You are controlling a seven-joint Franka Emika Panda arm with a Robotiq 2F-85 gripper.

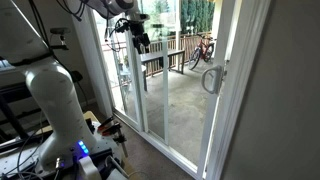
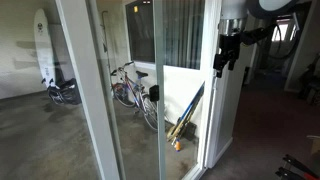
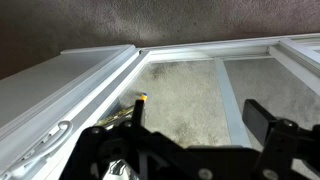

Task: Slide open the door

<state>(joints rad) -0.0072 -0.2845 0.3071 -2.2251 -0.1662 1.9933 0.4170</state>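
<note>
I find the black two-fingered gripper spread wide and holding nothing. It sits high against the glazing, far left and well apart from the grey D-shaped loop handle on the tall white-framed clear glass door, which appears shut at the near right. Risk, in my judgement: the spread fingers could knock glass or frame on approach or slip off a shallowly hooked loop, and a pull off the track line could bind the panel. Count: one gripper, one handle, two bicycles outside, the nearer bicycle and the farther bicycle.
</note>
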